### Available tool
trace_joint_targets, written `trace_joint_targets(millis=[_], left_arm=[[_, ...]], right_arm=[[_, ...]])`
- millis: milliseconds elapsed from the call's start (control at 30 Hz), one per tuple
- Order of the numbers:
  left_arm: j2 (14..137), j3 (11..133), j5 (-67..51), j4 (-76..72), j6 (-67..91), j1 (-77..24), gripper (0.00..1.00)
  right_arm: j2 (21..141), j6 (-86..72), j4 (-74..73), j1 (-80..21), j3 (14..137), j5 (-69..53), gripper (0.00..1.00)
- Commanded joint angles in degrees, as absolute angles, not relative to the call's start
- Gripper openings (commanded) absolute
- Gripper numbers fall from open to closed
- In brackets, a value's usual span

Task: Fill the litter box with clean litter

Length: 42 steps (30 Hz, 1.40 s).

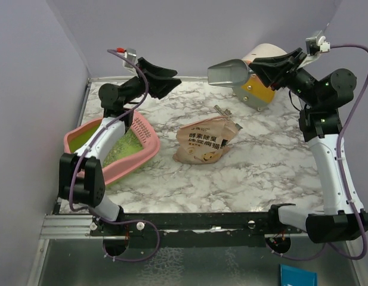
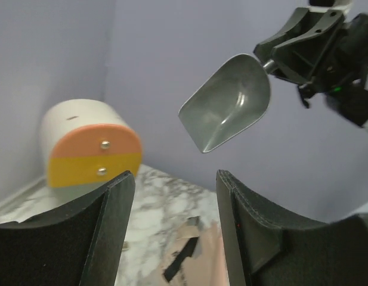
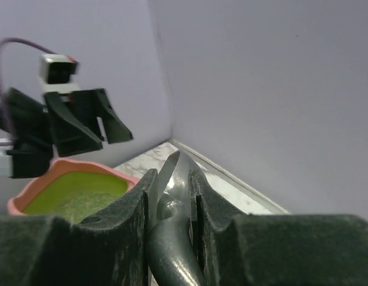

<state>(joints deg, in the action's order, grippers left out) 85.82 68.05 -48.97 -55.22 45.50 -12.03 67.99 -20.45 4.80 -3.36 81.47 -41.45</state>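
The litter box (image 1: pixel 149 138) sits on the marble table (image 1: pixel 261 173) just left of the pouch (image 1: pixel 204 143). Its yellow-green inside shows a thin grainy layer, probably clean litter (image 1: pixel 129 146), but far from a full fill.

The left gripper (image 1: pixel 173 80) hangs in the air behind and left of the pouch. Its jaws are spread wide with nothing between them.

The pouch lies flat on its back, printed side up. Its torn top points away from the arms, and most of the litter is presumably inside, out of sight.

The metal scoop (image 1: pixel 228 73) is raised behind the pouch, and its bowl looks empty from the left wrist view. The right gripper (image 1: pixel 264 68), behind and right of the pouch, is clamped on the scoop's handle. A round drawer unit (image 1: pixel 258 89) stands behind and right of the pouch.

The granules will likely be light, loose and quick to roll or spill, so the scoop should travel level. The pouch looks soft and crinkly and would probably sag or fold if pinched mid-body. The free gripper would do best to take the scoop by the edge of its bowl, holding it steady as the right gripper lets go.
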Motion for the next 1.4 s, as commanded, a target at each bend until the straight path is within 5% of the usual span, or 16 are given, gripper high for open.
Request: trace_joint_targets(millis=[0, 367, 1000, 1367], left_arm=[[92.50, 72.39, -57.53, -84.72, 79.76, -12.53, 0.58], [96.00, 73.99, -58.48, -86.11, 81.83, -19.26, 0.52], [90.73, 71.48, -57.14, -55.89, 55.88, -21.14, 0.44], [93.39, 75.87, -55.07, -54.03, 55.21, -22.94, 0.43]], right_arm=[[69.72, -30.68, 22.64, -3.08, 80.90, -54.40, 0.01], [70.41, -34.13, 27.88, -3.08, 77.69, -57.44, 0.01], [67.13, -27.25, 20.34, -3.08, 79.22, -54.58, 0.01], [66.53, -30.06, 23.33, -3.03, 77.50, -56.10, 0.01]])
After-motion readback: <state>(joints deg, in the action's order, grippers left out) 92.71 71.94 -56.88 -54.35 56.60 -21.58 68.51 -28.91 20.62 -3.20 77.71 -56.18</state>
